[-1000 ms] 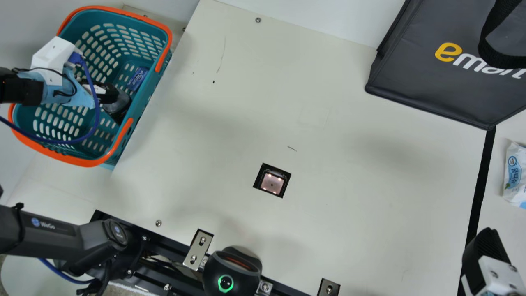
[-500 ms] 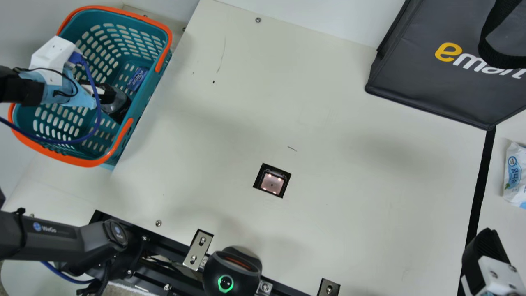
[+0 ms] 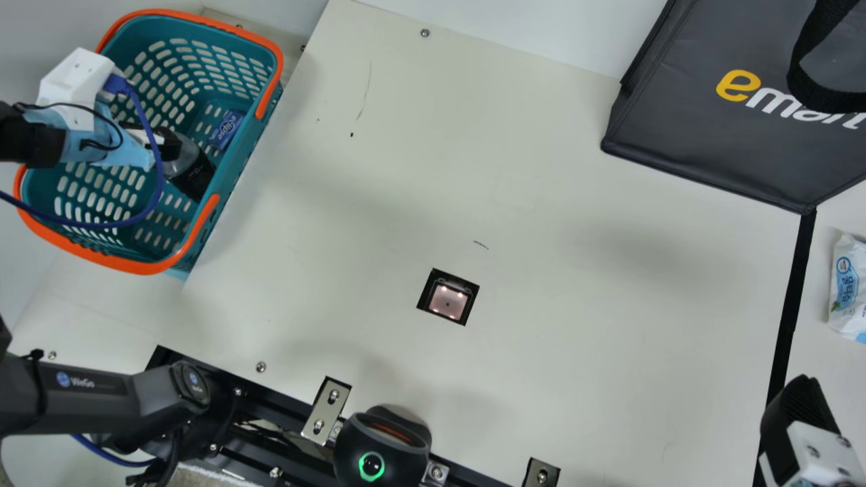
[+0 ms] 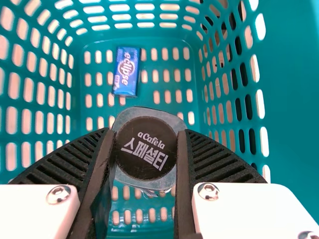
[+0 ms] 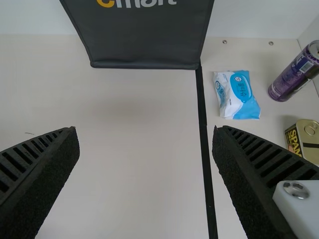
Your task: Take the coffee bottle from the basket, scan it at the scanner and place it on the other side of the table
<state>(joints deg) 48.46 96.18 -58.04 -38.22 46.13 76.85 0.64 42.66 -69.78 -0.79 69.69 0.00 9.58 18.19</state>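
Inside the teal basket [image 3: 233,182] with orange handles, my left gripper [image 3: 162,143] is shut on the cap end of the coffee bottle [image 3: 193,174]. In the left wrist view the round dark cap of the coffee bottle [image 4: 146,148] sits between the two ribbed fingers of my left gripper [image 4: 146,154], both touching it. The scanner [image 3: 448,300] is a lit square window set in the table. My right gripper [image 3: 802,406] is at the main view's lower right edge; the right wrist view shows my right gripper [image 5: 144,164] open, its fingers wide apart over the table.
A blue eclipse pack [image 4: 126,72] lies on the basket floor beside the bottle. A dark bag [image 3: 710,122] stands at the back right. Past a black tape line [image 5: 203,124] are a wipes pack [image 5: 237,94], a purple can [image 5: 294,74] and a yellow tin [image 5: 304,142]. A black device [image 3: 382,443] stands at the front edge.
My left gripper has shifted slightly up and to the left in the main view, and the bottle's cap end has come with it, showing more of the bottle. The right gripper has stayed still.
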